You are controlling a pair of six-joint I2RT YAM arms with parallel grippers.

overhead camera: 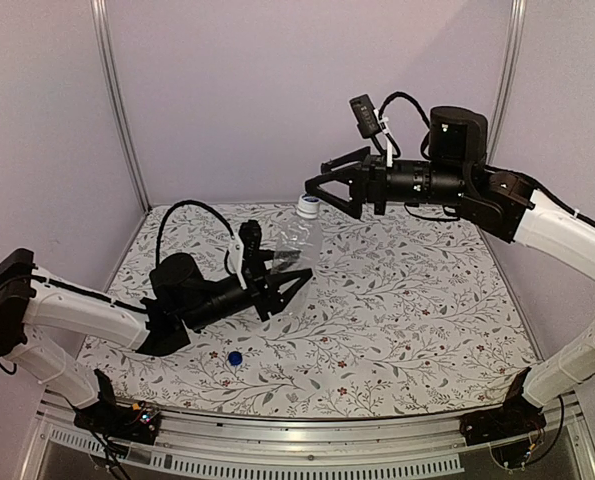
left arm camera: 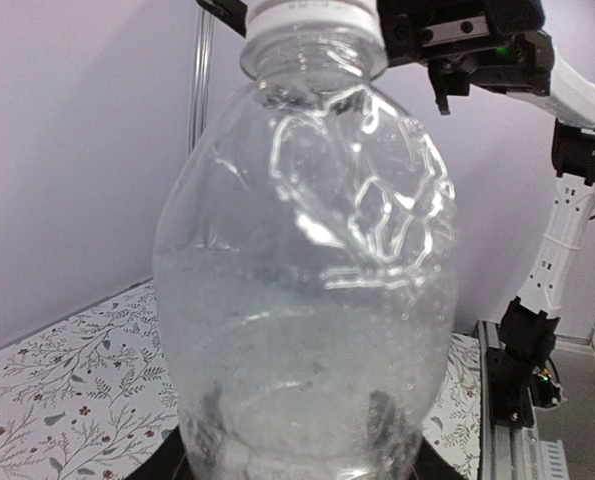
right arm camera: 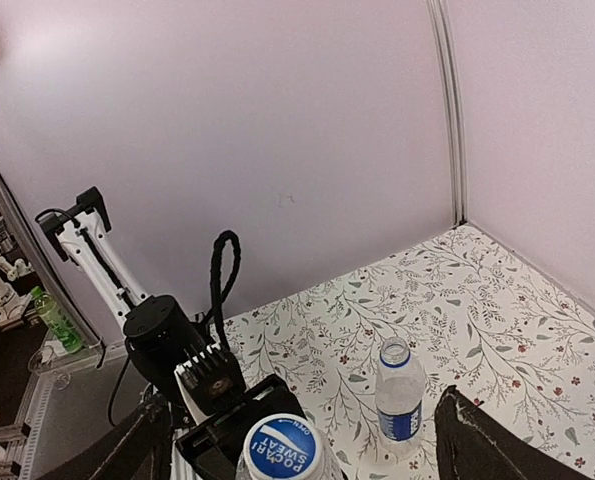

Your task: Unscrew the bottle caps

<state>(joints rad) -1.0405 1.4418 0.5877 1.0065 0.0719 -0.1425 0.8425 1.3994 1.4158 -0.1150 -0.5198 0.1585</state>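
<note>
Already off: blue cap (overhead camera: 235,357), loose on the floral table (overhead camera: 427,300), lower centre.
Left gripper (overhead camera: 287,275): clamped on the plain bottle (overhead camera: 299,240), mid-frame.
Pocari Sweat cap (right arm camera: 282,450): still on that bottle; right gripper (overhead camera: 322,190) fingers spread around it.
Labelled bottle (right arm camera: 398,395): standing uncapped beyond.

A robotics lab test cell: plain lilac wall panels (overhead camera: 277,90) and aluminium posts (overhead camera: 117,100) enclose a floral-covered tabletop (overhead camera: 417,300), with the left arm (overhead camera: 77,315) and right arm (overhead camera: 567,235) bolted to a metal rail (overhead camera: 327,435) along its near edge.

Cap (overhead camera: 235,357) on table (overhead camera: 427,300), before bottle (overhead camera: 299,245)
</note>
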